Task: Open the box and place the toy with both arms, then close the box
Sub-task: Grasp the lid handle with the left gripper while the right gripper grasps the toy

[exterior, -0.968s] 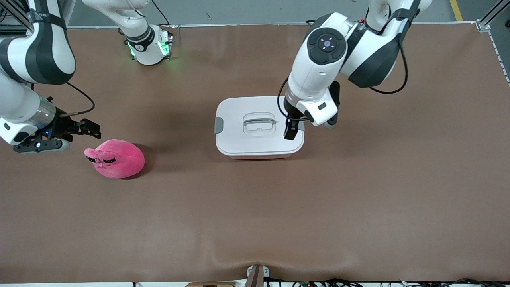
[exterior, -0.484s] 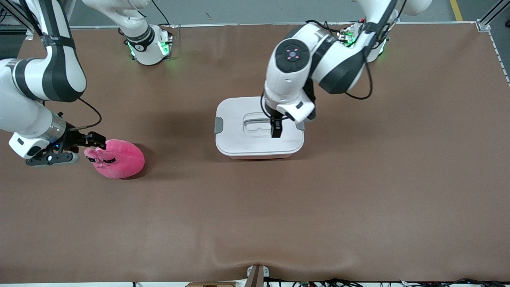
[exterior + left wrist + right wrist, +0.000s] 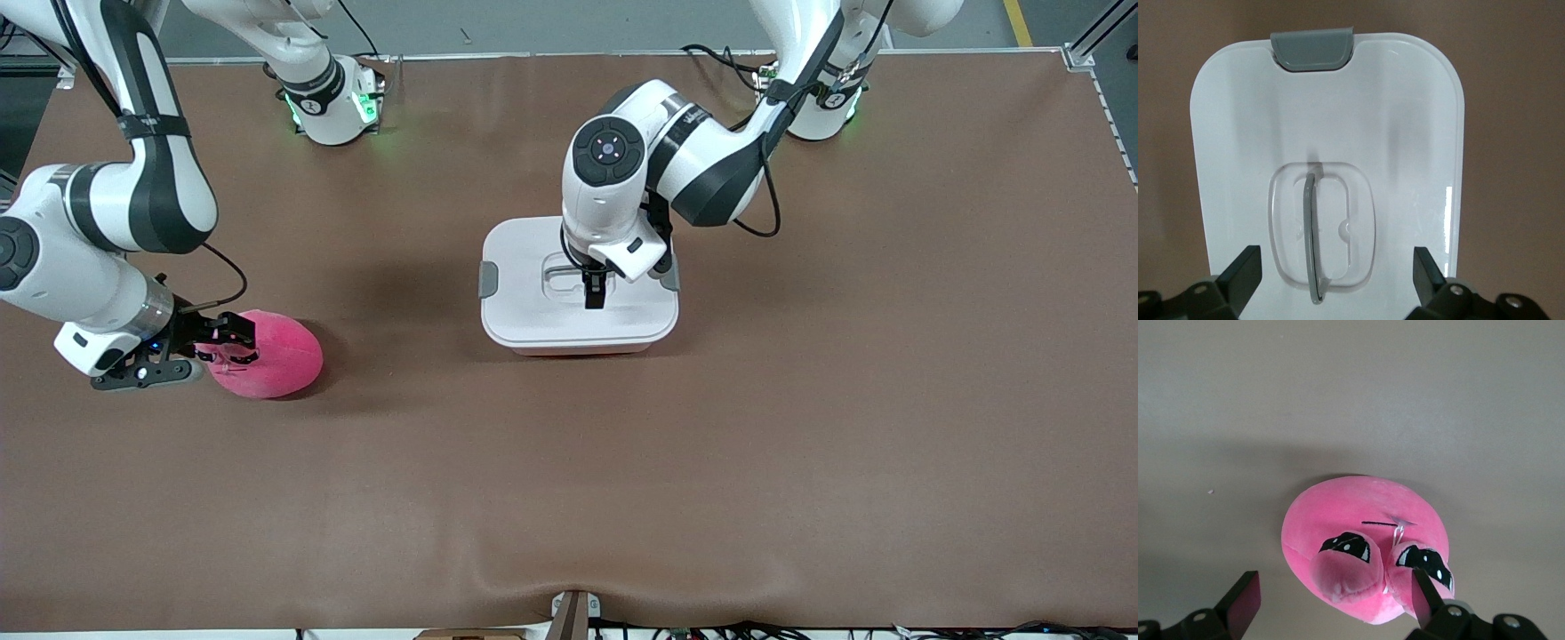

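Box (image 3: pixel 533 311) handle (image 3: pixel 1311 237) lies directly under the spread left hand (image 3: pixel 593 293), its length crossing the gap; spread right hand (image 3: pixel 222 342) flanks the toy (image 3: pixel 276 360).

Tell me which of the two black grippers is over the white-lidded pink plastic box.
The left gripper, on the arm based at the table's left-arm end, hangs open over the box lid's recessed handle. The right gripper is open at the pink plush toy.
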You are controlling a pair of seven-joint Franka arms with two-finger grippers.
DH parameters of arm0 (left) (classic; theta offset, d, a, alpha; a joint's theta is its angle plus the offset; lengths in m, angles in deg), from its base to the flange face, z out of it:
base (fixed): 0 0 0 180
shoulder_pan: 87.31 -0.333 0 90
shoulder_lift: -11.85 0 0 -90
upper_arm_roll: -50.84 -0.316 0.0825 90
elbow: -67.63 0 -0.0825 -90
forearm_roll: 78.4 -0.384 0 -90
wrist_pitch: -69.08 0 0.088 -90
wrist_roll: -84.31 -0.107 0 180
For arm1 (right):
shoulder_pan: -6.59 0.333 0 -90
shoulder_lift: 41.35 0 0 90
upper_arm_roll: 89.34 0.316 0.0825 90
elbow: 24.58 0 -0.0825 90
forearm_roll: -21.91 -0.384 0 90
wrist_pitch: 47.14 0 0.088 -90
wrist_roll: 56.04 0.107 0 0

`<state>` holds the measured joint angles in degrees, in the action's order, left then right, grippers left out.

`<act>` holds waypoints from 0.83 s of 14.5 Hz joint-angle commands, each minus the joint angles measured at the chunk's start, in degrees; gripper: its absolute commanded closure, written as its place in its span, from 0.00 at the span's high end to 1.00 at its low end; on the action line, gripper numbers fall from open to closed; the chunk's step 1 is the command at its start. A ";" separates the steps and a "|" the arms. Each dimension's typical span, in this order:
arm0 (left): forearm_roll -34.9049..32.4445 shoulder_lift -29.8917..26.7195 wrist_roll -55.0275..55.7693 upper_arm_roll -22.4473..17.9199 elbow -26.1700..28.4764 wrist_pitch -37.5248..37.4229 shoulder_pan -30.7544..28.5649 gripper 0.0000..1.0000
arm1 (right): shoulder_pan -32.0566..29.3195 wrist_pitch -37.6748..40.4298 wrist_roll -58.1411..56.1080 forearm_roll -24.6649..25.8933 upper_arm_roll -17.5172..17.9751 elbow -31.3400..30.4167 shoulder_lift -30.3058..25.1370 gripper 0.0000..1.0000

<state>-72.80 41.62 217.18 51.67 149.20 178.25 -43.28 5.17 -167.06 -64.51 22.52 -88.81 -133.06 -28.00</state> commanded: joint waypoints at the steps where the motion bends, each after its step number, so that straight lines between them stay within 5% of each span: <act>1: 0.38 1.42 -0.15 -0.57 0.26 1.92 1.50 1.00 | -0.24 -1.71 0.03 1.24 0.09 -0.41 1.15 1.00; 9: -0.15 2.83 3.71 -0.57 2.19 4.82 3.35 1.00 | -0.33 -5.23 1.70 1.24 0.09 -3.23 1.77 1.00; 12: -0.94 1.87 3.80 -0.65 4.91 5.35 4.31 0.90 | -0.33 -5.24 1.70 1.24 0.09 -3.75 1.94 1.00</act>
<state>-72.84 44.75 219.92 51.66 151.50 182.07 -40.32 5.10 -171.45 -64.05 22.57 -89.00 -135.71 -25.81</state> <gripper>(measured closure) 0.040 0.000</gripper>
